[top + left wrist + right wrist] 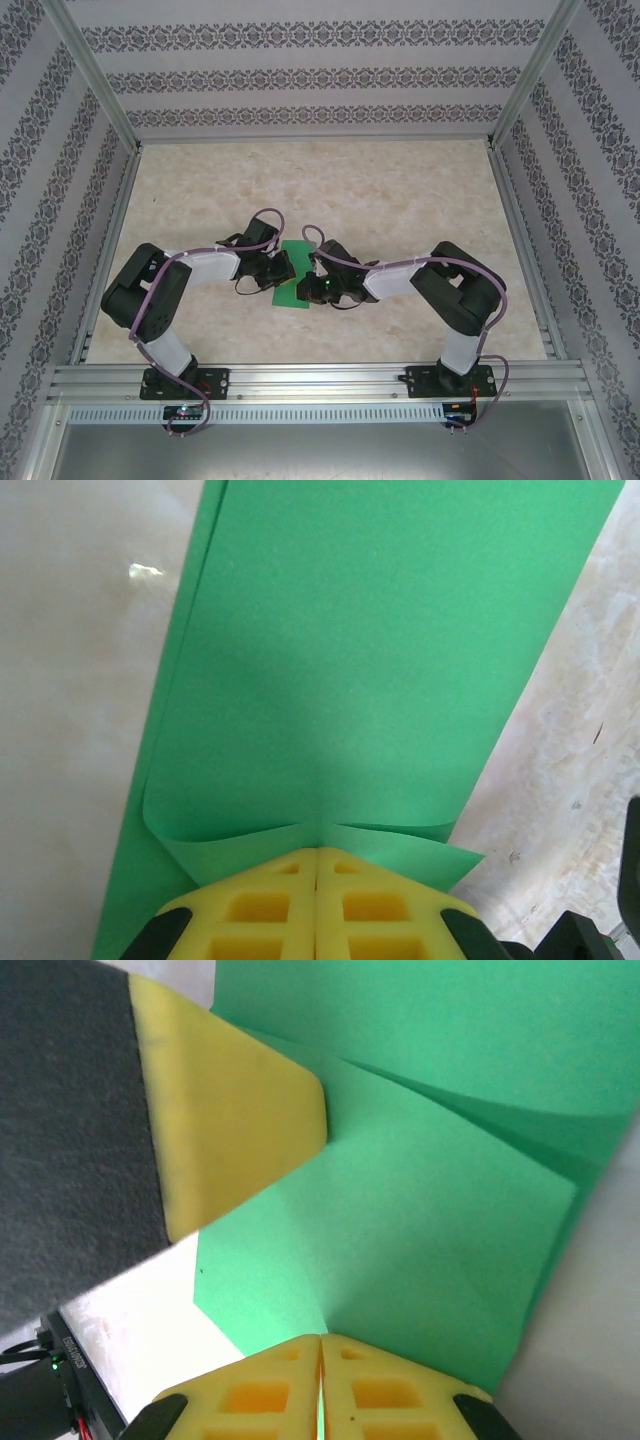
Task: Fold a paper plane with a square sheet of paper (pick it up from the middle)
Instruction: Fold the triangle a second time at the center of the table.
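- The bench [330, 190] is seen from above as a pale marbled surface; the work is gathered at its middle, somewhat toward the near edge, between the two arms.
- The square sheet of paper [296, 249] is found there as a narrow green strip running near to far. At its left edge in the left wrist view [350, 660] a second layer is seen beneath the first, so it is judged to be doubled over already.
- The left pincer [280, 268] is pressed together near the middle of the strip's width; in its own view [317, 865] the paper is puckered into small wings where it is pinched.
- The right pincer [318, 283] is likewise closed near the middle of the strip's width, with a raised flap fanning away from the grip.
- The step in hand is judged to be an early lengthwise fold, with the creases soft and no pointed nose formed.
- For the next move, one pincer is best kept clamped as an anchor while the flap is carried over and pressed flat; a slow, even pull is called for, since thin paper may tear or slip.
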You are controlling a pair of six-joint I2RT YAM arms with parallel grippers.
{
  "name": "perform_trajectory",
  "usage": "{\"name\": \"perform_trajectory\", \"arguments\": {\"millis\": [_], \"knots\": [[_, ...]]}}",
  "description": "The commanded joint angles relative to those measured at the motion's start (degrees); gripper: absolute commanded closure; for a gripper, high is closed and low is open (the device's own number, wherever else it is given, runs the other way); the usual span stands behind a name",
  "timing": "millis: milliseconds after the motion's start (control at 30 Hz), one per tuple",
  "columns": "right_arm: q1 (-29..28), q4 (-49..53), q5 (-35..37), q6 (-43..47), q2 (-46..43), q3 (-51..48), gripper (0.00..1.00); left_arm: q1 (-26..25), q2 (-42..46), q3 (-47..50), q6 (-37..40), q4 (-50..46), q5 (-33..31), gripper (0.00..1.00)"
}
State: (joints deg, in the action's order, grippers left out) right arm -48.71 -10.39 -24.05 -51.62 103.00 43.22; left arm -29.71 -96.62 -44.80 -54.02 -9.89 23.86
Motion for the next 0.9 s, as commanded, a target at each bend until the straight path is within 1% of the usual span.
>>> {"name": "perform_trajectory", "arguments": {"millis": [0, 133, 233, 333, 533, 667, 767, 867], "knots": [[0.1, 3.3, -0.1, -1.2, -0.5, -3.6, 0.90, -0.3, -1.7, -0.2, 1.6, -2.8, -2.7, 0.93], [-0.5, 4.2, -1.2, -0.6, -2.3, -4.4, 0.89, -0.3, -2.2, -0.1, 1.6, -2.7, -2.5, 0.93], [-2.1, 12.1, 0.4, 2.1, -3.1, -2.0, 0.89, -0.3, -2.3, -0.1, 1.4, -2.7, -2.6, 0.93], [-3.6, 17.0, 1.5, 3.9, -3.2, 0.2, 0.89, -0.3, -2.3, -0.4, 1.4, -2.9, -2.6, 0.93], [-3.4, 18.1, 1.8, 2.5, -5.2, -1.1, 0.89, -0.3, -2.0, -0.7, 1.4, -3.1, -2.5, 0.93], [-3.0, 16.4, 2.0, 0.9, -7.7, -2.8, 0.89, -0.3, -1.6, -0.8, 1.7, -3.6, -2.8, 0.93], [-3.0, 15.5, 2.5, 1.2, -10.1, -1.9, 0.88, -0.3, -1.6, -0.8, 1.8, -3.5, -2.5, 0.93], [-2.9, 15.1, 2.6, 2.7, -10.6, 1.5, 0.88, -0.3, -1.7, -1.1, 1.9, -3.6, -2.4, 0.93]]}}
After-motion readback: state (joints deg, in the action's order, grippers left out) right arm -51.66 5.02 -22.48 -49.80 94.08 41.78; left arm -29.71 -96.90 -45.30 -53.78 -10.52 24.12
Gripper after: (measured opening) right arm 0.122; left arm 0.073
